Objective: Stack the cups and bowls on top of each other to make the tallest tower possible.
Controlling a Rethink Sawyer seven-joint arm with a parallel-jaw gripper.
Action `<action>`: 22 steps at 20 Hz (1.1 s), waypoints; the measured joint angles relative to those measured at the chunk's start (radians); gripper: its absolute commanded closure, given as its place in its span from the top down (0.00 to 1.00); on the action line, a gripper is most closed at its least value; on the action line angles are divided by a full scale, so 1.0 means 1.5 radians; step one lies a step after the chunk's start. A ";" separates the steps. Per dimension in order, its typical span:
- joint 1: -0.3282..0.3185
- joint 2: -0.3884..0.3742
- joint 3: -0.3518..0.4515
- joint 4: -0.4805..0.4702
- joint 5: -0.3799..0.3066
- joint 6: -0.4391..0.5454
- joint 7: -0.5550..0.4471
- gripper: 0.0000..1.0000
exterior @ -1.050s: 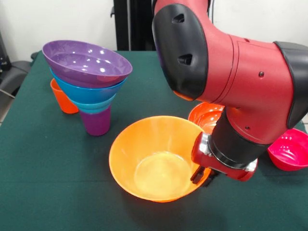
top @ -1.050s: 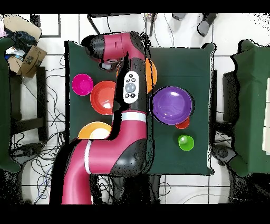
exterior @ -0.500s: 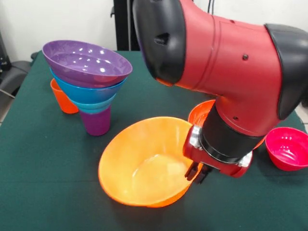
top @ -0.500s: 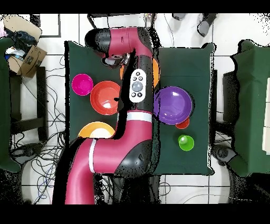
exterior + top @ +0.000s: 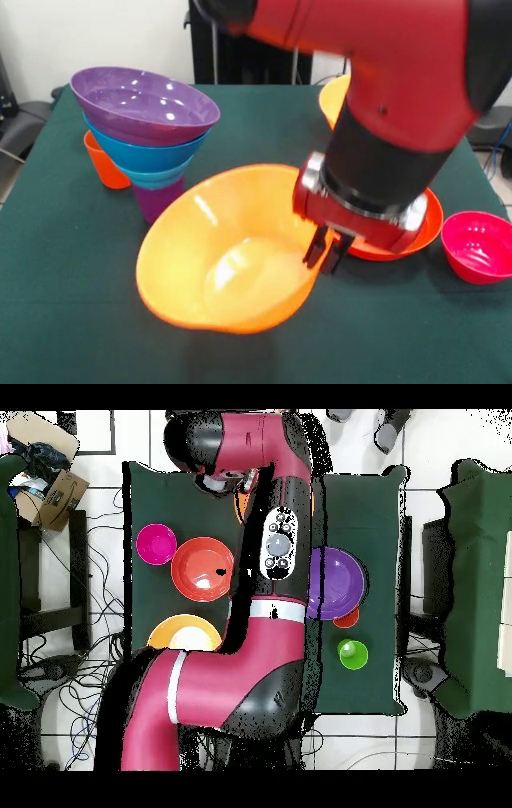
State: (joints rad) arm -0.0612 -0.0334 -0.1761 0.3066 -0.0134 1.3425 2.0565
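Note:
My gripper [image 5: 324,251] is shut on the right rim of a large orange bowl [image 5: 220,260], which hangs tilted toward the camera, just right of the tower. The tower is a purple cup [image 5: 158,203] carrying a teal bowl [image 5: 156,176], a blue bowl [image 5: 144,152] and a wide purple bowl [image 5: 142,104]. An orange cup [image 5: 104,164] stands behind the tower. From above, the purple bowl [image 5: 342,582], orange cup [image 5: 347,620] and green cup [image 5: 351,653] show; my arm hides the gripper and most of the held bowl there.
A shallow red-orange bowl [image 5: 416,232] lies right behind my gripper, with a small magenta bowl [image 5: 480,246] to its right. A second large orange bowl [image 5: 334,100] sits farther back, partly behind the arm. The three form a triangle in the overhead view: magenta [image 5: 156,544], red-orange [image 5: 200,569], orange [image 5: 180,631].
The gripper has carried the orange bowl up and to the left in the front view, toward the tower, and the bowl has tilted further. The arm has swung with it.

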 measured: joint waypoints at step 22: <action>0.023 -0.337 -0.044 0.498 -0.064 -0.252 0.000 0.00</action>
State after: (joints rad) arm -0.0269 -0.5388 -0.2419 1.0536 -0.1097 0.9646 2.0565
